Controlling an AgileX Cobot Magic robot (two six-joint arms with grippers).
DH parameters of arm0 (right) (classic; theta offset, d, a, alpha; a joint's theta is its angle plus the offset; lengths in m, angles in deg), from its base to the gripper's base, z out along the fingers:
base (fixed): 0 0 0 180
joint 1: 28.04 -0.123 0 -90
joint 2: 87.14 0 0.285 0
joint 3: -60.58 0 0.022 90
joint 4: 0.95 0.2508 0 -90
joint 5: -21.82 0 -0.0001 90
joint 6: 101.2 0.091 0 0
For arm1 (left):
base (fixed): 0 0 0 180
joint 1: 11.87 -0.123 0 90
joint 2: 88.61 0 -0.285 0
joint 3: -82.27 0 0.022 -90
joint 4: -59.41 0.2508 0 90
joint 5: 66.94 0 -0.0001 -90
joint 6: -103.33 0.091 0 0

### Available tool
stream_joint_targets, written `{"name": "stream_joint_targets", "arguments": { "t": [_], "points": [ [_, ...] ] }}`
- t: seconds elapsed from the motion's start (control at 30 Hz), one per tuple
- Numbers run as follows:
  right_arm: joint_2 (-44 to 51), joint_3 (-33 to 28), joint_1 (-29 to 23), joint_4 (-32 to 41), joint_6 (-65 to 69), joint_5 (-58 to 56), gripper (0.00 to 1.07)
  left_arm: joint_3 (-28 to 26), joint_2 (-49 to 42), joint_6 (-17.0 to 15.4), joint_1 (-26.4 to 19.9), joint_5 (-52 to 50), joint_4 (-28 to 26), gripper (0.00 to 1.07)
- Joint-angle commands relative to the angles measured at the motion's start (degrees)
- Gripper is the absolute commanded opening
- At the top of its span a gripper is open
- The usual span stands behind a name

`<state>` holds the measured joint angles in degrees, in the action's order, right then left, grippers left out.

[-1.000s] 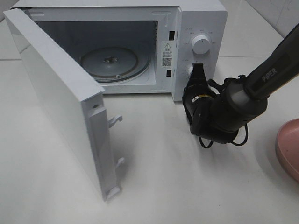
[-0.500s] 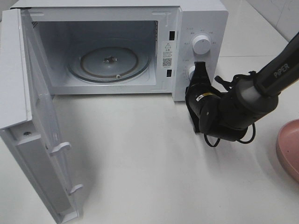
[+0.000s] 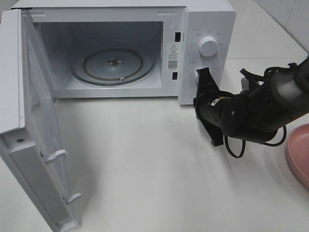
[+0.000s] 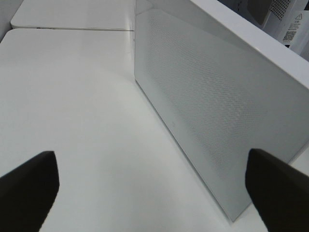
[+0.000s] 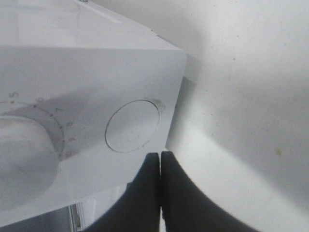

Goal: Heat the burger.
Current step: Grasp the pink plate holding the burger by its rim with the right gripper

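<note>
The right gripper (image 3: 203,73) has its jaws pressed together, its tip just beside the round button (image 5: 132,125) low on the microwave (image 3: 207,19) panel. Shut jaws make one blunt tip, probably suited to pressing that button. The door (image 3: 29,145) stands wide open, exposing an empty glass turntable (image 3: 113,65), likely so food can go in. The left gripper (image 4: 149,159) is spread wide and holds nothing, facing the door's mesh panel. The burger appears in no view. Only the rim of a pink plate (image 3: 298,152) shows at the right edge, so it may sit there, out of frame.
</note>
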<state>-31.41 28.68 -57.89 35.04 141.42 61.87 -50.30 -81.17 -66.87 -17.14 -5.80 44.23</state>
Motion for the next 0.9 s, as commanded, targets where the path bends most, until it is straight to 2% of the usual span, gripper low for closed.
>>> {"name": "stream_joint_targets", "arguments": {
  "t": [0.03,0.27,0.3,0.37,0.43,0.63,0.7,0.9],
  "points": [
    [1.9,-1.3,0.3,-2.1,-2.7,-1.8,0.00,0.1,-1.0,-0.2,-0.1,0.3,-0.3,0.98],
    [7.2,-4.0,0.6,-8.1,-8.9,-9.1,0.00,0.1,-1.0,-0.2,-0.1,0.3,-0.3,0.98],
    [9.3,-4.2,1.3,-11.1,-12.1,-12.9,0.00,0.1,-1.0,-0.2,-0.1,0.3,-0.3,0.98],
    [10.1,-4.2,1.4,-12.4,-14.2,-15.2,0.00,0.1,-1.0,-0.2,-0.1,0.3,-0.3,0.98],
    [13.9,-4.2,2.6,-17.4,-22.3,-23.7,0.00,0.1,-1.0,-0.2,-0.1,0.3,-0.3,0.98],
    [17.5,-4.2,4.1,-22.1,-29.6,-32.7,0.00,0.1,-1.0,-0.2,-0.1,0.3,-0.3,0.98],
    [21.3,-4.2,6.0,-26.6,-36.7,-41.4,0.01,0.1,-1.0,-0.2,-0.1,0.3,-0.3,0.98],
    [26.2,-4.2,8.0,-34.3,-41.9,-51.5,0.02,0.1,-1.0,-0.2,-0.1,0.3,-0.3,0.98]
  ]
}}
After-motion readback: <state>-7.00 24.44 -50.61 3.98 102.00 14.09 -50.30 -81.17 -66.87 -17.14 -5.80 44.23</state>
